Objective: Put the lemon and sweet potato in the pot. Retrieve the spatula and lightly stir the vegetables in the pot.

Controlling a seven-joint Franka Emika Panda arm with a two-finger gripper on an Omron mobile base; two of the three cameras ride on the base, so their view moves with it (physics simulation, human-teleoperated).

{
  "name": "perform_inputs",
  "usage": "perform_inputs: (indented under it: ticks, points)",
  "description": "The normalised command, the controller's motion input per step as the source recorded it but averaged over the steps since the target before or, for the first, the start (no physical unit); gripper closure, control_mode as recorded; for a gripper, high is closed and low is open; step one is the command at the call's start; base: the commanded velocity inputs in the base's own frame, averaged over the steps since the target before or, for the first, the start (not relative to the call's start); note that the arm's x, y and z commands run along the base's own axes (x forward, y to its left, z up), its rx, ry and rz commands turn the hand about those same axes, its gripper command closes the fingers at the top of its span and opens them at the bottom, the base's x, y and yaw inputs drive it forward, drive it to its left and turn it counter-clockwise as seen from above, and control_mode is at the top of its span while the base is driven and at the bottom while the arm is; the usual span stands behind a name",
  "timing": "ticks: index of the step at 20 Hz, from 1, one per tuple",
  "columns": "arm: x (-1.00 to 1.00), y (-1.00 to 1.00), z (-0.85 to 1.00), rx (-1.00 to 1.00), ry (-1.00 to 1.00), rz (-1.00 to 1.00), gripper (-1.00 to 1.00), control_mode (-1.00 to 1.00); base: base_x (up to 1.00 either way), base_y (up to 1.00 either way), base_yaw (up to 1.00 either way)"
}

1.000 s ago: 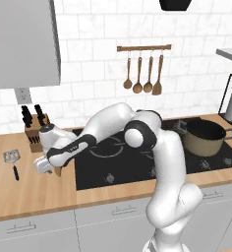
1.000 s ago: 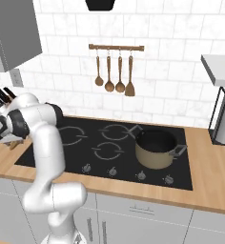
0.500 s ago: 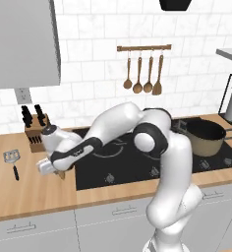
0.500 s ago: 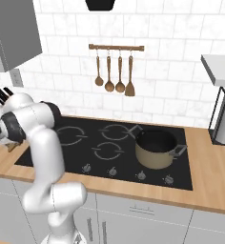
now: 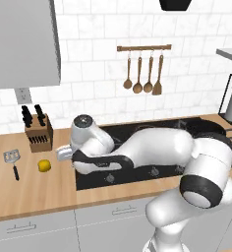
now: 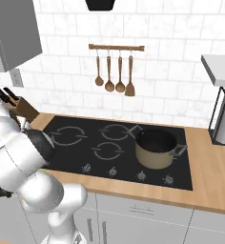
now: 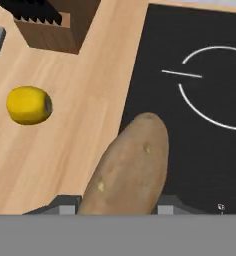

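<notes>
Now that the jaws have closed on the sweet potato [image 7: 129,169], it hangs lifted at the cooktop [image 7: 200,100] edge (lemon [image 7: 28,104] left of that edge, on the tabletop [image 7: 65,150]); next, I judge, the pot [image 6: 156,147].

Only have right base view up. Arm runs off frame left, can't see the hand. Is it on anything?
Observer: Yes. In the hand view the gripper has the sweet potato between its tips, jaws against its sides, at the hob edge.
Operator: Lemon?
Observer: The lemon is on the counter, apart from the sweet potato, near the knife block.
Operator: Spatula?
Observer: The spatula lies flat on the counter, on the lemon's far side from the hob, handle toward the front edge.
</notes>
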Motion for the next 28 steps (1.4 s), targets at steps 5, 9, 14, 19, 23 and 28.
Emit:
perform_inputs:
  ticks: [5,9,14,19,23,28]
  points:
    - [-0.02,-1.00,1.00,0.28,-0.01,-0.08,1.00,-1.00,0.00,0.00,0.00]
    - [0.00,-1.00,0.77,0.16,0.00,-0.12,1.00,-1.00,0.00,0.00,0.00]
    - [0.10,-1.00,0.30,0.00,0.02,-0.23,1.00,-1.00,0.00,0.00,0.00]
    - [0.21,-1.00,0.35,-0.09,0.06,-0.28,1.00,-1.00,0.00,0.00,0.00]
    - [0.24,-1.00,0.29,-0.14,0.09,-0.27,1.00,-1.00,0.00,0.00,0.00]
    - [0.20,-1.00,0.04,-0.14,0.12,-0.23,1.00,-1.00,0.00,0.00,0.00]
